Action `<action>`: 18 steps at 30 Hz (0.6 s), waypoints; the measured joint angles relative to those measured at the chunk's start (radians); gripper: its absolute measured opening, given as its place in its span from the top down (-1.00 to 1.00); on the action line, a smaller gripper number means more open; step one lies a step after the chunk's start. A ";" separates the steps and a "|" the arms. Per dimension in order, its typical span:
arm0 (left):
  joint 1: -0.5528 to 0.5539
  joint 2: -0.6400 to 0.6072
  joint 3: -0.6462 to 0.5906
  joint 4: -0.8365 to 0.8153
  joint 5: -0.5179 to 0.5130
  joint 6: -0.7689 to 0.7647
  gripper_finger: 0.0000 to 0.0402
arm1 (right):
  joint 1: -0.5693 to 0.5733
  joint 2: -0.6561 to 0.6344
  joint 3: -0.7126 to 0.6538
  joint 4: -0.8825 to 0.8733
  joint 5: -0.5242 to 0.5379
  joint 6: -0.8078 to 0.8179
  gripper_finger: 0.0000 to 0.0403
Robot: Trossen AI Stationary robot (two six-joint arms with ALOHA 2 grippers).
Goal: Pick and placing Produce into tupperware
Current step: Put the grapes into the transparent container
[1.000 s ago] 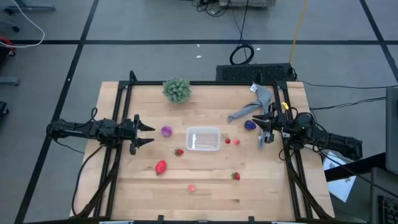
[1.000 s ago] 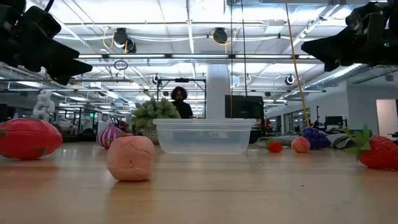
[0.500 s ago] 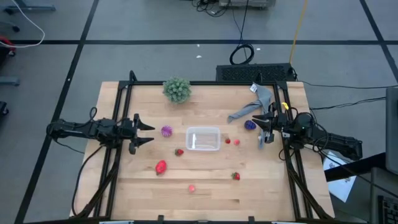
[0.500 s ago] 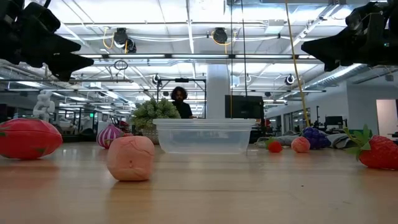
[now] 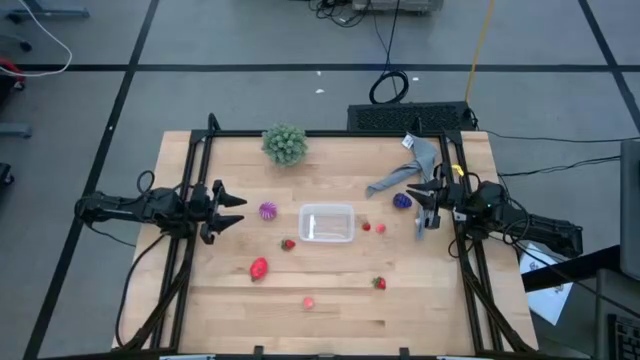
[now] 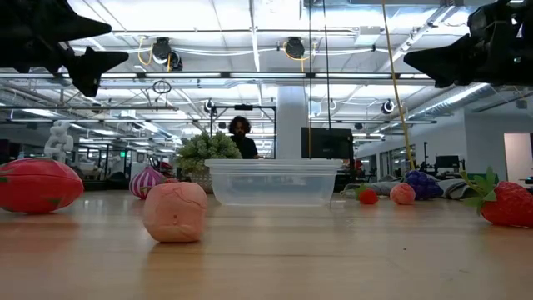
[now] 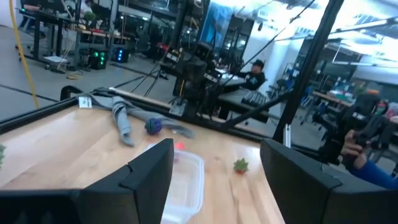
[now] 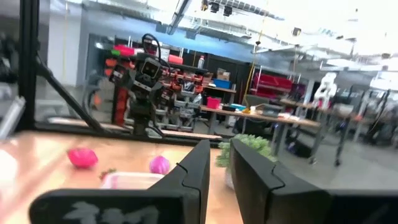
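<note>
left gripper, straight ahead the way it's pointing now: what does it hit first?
Probably nothing at its present height: the left gripper, jaws open, hangs above the table. Lower down, the spiky magenta ball lies first in line, then the tupperware. Depth is unclear.

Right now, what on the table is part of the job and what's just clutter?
Job items: clear tub, spiky purple ball, grape bunch, big red fruit, pink piece, small strawberries.

Clutter: green plant, grey cloth.

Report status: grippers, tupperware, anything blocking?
Left gripper open, empty, hovering at table's left. Right gripper shut, empty, at the right. Tupperware mid-table, nothing inside; produce scattered around it. Nothing blocking.
</note>
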 joint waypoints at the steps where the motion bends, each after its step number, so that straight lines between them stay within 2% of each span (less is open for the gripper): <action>1: 0.000 0.000 0.000 0.005 0.000 0.000 -0.21 | 0.000 0.000 0.000 0.000 0.000 0.031 0.73; 5: 0.000 0.000 0.000 0.034 0.000 -0.006 -0.21 | 0.000 0.000 0.000 0.009 0.000 0.120 0.73; 14: 0.000 0.000 0.000 0.074 0.032 -0.122 -0.21 | 0.001 0.000 0.000 0.078 -0.005 0.149 0.73; 18: 0.000 0.000 0.000 0.073 0.035 -0.123 -0.21 | 0.001 0.000 0.000 0.076 -0.005 0.255 0.73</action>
